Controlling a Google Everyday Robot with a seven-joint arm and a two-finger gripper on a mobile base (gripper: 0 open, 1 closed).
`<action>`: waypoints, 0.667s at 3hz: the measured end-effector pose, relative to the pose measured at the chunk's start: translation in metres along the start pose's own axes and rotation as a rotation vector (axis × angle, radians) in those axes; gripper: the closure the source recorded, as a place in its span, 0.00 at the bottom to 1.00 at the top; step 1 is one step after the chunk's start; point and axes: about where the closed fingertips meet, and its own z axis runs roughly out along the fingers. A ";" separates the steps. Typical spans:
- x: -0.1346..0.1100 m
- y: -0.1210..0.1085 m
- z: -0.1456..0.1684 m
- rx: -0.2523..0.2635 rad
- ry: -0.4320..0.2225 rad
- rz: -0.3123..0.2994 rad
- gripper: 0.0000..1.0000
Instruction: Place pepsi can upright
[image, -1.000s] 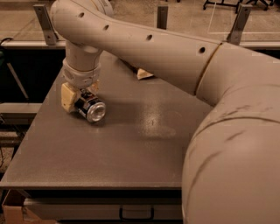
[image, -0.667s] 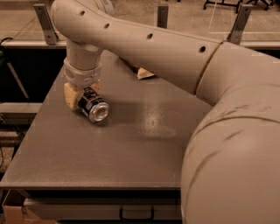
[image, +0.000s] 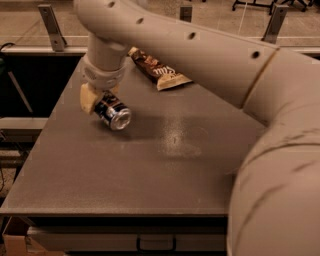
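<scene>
claw (image: 102, 101) noted low over surface (image: 150, 175), clamped on pepsi can (image: 116, 115) | can held at claw tips, long axis tilted, silver end pointed down-right toward camera | chip bag (image: 157, 71) lain beyond claw, rightward

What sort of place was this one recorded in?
Probably a lab or office test area: a plain grey table with metal posts behind it. The gripper, over the table's far-left part, holds the pepsi can near a chip bag.

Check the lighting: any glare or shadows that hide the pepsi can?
Camera view: dim, warm light; a soft glare patch sits mid-table, clear of the pepsi can; its silver end glints; the gripper, at the table's left rear, holds it, casting shadow beneath.
</scene>
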 end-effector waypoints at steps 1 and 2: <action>-0.023 -0.043 -0.067 0.002 -0.257 -0.045 1.00; -0.036 -0.077 -0.123 -0.044 -0.500 -0.075 1.00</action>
